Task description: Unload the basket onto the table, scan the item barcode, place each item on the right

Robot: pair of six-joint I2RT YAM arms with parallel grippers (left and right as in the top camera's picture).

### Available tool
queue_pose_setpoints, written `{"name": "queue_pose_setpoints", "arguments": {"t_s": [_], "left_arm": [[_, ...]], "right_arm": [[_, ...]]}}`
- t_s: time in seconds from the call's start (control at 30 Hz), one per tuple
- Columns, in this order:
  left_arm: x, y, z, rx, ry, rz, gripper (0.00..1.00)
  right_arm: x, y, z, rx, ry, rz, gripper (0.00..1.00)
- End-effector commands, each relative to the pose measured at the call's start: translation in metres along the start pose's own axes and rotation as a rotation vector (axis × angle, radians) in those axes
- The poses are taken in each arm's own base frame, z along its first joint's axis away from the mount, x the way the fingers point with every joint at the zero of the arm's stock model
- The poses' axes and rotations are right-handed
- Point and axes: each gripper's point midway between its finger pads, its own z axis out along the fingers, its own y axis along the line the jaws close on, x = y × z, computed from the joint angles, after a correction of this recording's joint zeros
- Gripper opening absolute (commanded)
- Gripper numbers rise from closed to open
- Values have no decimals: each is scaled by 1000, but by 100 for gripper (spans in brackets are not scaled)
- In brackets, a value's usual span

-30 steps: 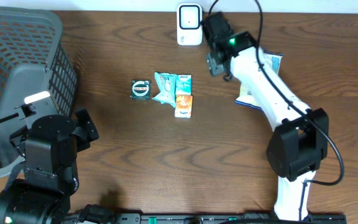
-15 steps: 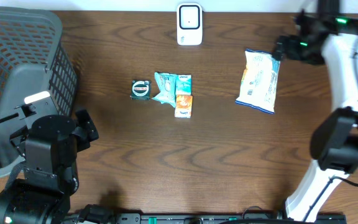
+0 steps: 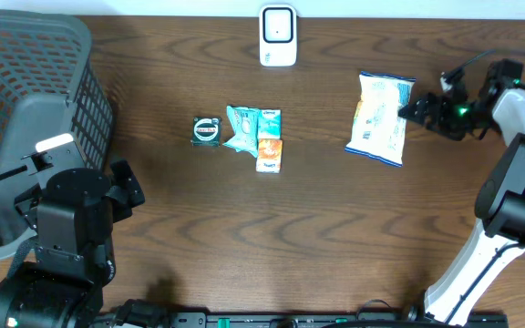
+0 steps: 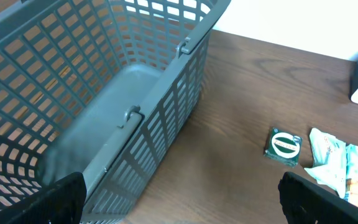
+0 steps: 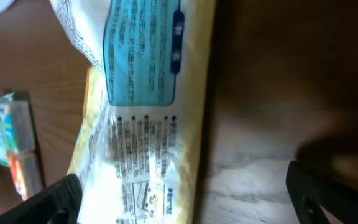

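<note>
**Brown wood, pale foil: the right gripper is moving in beside the snack bag**

Overhead view. The snack bag (image 3: 381, 118) is lying flat on the right part of the brown tabletop (image 3: 317, 237), well apart from the white scanner (image 3: 278, 36) that is standing at the far edge. The right gripper (image 3: 415, 111) is hanging just beside the bag's right edge, near its upper corner, and is pointing towards it. Whether it is touching the foil, I cannot tell from here. A green packet (image 3: 208, 130), a teal packet (image 3: 244, 126) and an orange packet (image 3: 270, 153) are lying close together in the middle. The left arm (image 3: 71, 228) is resting at the near left, next to the grey basket (image 3: 85, 91).

Left wrist view. The left gripper (image 4: 179, 193) is standing wide open and is holding nothing. Only its two dark fingertips are showing, one in each lower corner. It is facing the basket wall, with the green packet farther away.

Right wrist view. The right gripper's fingertips are also sitting far apart in the lower corners, and they are clamping nothing. The bag is filling the left and the middle of the picture, with a blue label and small print, somewhat blurred. I cannot make out a barcode.

In my judgement, the step in hand is the reach for the bag, and the pick is not yet done. The next move is calling for the open jaws to go over one edge of the bag and to close firmly on the thin foil. After that the bag must be carried to the scanner with its barcode turned to the window.
</note>
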Motion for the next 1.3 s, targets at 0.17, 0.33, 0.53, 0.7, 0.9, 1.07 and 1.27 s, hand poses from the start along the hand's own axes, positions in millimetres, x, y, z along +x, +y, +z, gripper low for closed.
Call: {"name": "queue_pose_setpoints", "arguments": {"t_s": [0.17, 0.33, 0.53, 0.7, 0.9, 1.07, 1.27], "left_arm": [[-3, 2, -2, -8, -9, -7, 98], [-3, 2, -2, -9, -8, -7, 98], [-3, 2, -2, -9, -8, -6, 97], [-3, 2, -2, -9, -8, -6, 98], [-3, 2, -2, -9, -8, -6, 98], [-3, 2, -2, -9, -8, -7, 98], [-3, 2, -2, -8, -9, -6, 98]], "right_arm": [[14, 20, 29, -136, -8, -27, 96], [24, 25, 48, -138, -1, -45, 74], [29, 28, 65, -83, 17, -21, 1], [25, 53, 62, -202, 12, -13, 1], [8, 91, 38, -350, -35, -58, 1], [-10, 128, 6, -354, -119, -172, 1], [-23, 200, -43, -391, -247, -396, 1]]}}
